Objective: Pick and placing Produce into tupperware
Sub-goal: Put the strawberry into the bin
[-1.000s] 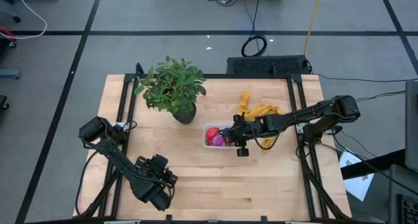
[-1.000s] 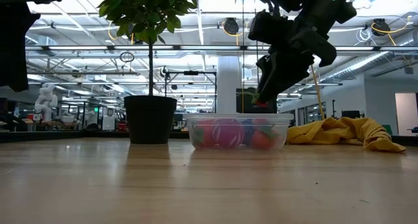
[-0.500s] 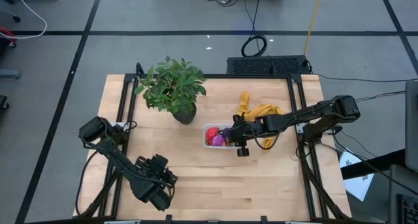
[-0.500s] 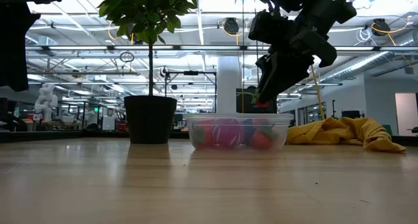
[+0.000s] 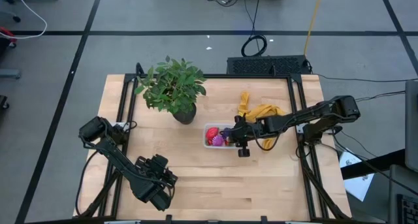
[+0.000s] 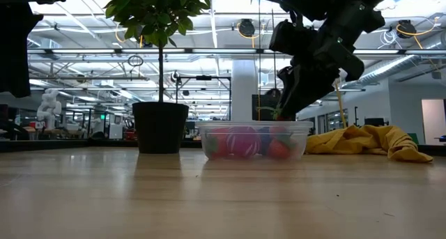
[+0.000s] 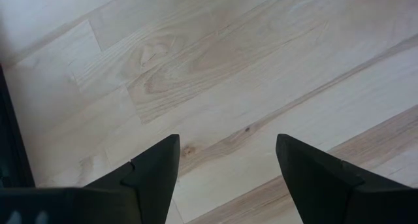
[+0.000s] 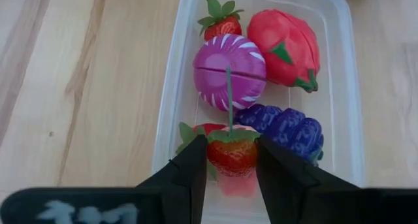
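The clear tupperware (image 5: 215, 128) sits mid-table and holds several toy fruits: a strawberry (image 8: 218, 18), a pink-red piece (image 8: 284, 44), a magenta striped ball (image 8: 228, 70) and a purple bumpy piece (image 8: 281, 126). My right gripper (image 8: 230, 160) hangs over the container's right end, shut on a small red fruit with a green stem. In the low view that gripper (image 6: 282, 115) stands just above the tupperware's rim (image 6: 254, 126). My left gripper (image 7: 225, 145) is open over bare wood near the table's near-left corner (image 5: 158, 183). My right gripper pinches the red fruit's body (image 8: 230, 155) between its two fingers, one finger on each side, slanting down from the table's right. The fruit is lifted clear above the tupperware's contents, stem (image 8: 228, 93) pointing away from the wrist.
A potted green plant (image 5: 172, 88) stands left of and behind the tupperware. A mustard-yellow cloth (image 5: 261, 113) lies crumpled just behind and right of it. Bare wood fills the near half of the table (image 5: 222, 185).
My right gripper, still shut on the red fruit, has sunk a little toward the tupperware's rim; the low view shows its fingertips lower than half a second ago.
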{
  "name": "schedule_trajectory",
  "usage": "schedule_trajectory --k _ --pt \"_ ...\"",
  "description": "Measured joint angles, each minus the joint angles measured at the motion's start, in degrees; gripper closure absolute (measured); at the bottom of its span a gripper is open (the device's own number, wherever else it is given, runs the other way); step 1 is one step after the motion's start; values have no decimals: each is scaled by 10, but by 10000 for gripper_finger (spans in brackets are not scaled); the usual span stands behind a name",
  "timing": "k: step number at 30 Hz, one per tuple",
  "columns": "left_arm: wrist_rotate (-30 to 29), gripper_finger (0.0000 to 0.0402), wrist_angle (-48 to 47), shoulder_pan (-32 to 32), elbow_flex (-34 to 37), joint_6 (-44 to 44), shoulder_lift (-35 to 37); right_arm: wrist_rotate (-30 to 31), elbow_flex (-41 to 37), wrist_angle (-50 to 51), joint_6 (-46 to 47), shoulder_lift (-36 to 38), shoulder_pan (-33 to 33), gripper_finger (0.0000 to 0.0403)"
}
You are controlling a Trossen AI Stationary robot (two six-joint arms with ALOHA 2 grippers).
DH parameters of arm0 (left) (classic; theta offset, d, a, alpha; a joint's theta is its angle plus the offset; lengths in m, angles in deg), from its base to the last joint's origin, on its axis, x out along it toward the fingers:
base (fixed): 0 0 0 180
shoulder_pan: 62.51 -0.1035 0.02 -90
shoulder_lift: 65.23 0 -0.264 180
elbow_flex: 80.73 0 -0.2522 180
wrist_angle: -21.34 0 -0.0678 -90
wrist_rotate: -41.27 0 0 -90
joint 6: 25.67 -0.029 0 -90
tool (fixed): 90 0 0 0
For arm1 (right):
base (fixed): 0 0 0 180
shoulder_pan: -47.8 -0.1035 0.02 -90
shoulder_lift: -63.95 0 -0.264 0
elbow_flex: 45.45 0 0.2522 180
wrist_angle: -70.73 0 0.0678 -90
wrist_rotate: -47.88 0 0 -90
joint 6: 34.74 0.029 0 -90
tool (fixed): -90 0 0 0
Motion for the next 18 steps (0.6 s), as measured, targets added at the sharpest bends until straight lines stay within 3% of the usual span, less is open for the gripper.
schedule_trajectory --k 18 --pt "0 144 0 0 0 0 0 0 0 -3 -16 4 0 298"
